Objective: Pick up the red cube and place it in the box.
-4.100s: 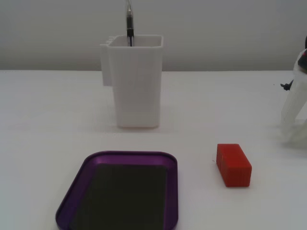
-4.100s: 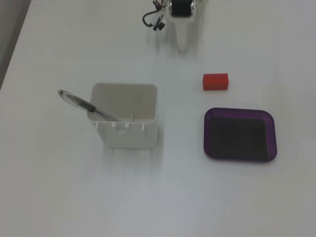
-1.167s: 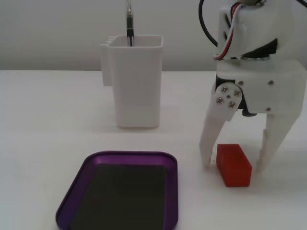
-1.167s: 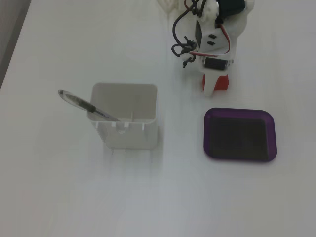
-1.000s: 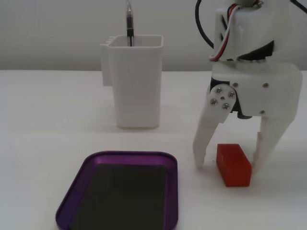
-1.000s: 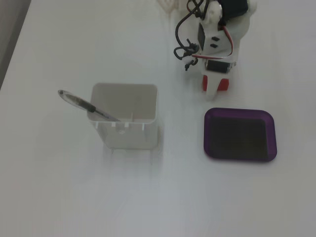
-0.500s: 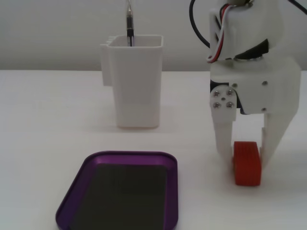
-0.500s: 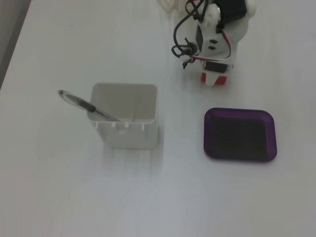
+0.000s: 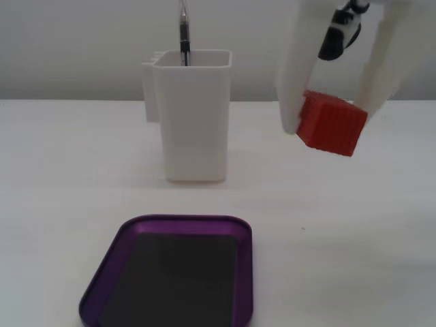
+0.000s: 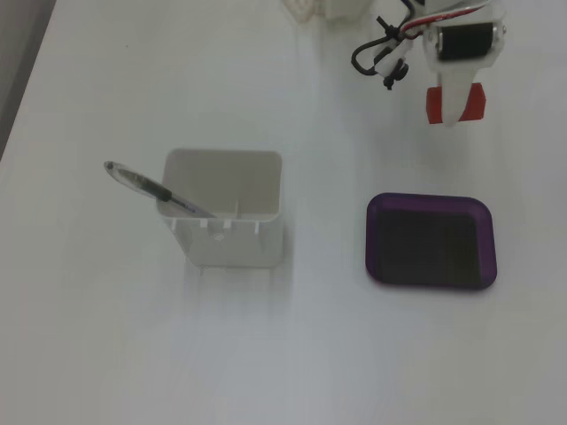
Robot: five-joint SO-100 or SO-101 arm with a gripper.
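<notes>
The red cube (image 9: 332, 125) is a small ribbed red block held between my white gripper's (image 9: 332, 119) two fingers, lifted well above the white table at the right of a fixed view. From above, the red cube (image 10: 477, 102) shows on both sides of a white finger, and my gripper (image 10: 454, 104) hangs beyond the far edge of the box. The box (image 9: 95, 289) is a shallow purple tray with a dark floor, lying at the bottom centre-left, empty; it also shows from above (image 10: 431, 203), right of centre.
A tall white plastic container (image 9: 191, 122) with a pen (image 9: 183, 34) in it stands behind the tray; from above the container (image 10: 226, 239) lies left of the tray, the pen (image 10: 151, 188) leaning left. Black cables (image 10: 379, 53) hang by the arm.
</notes>
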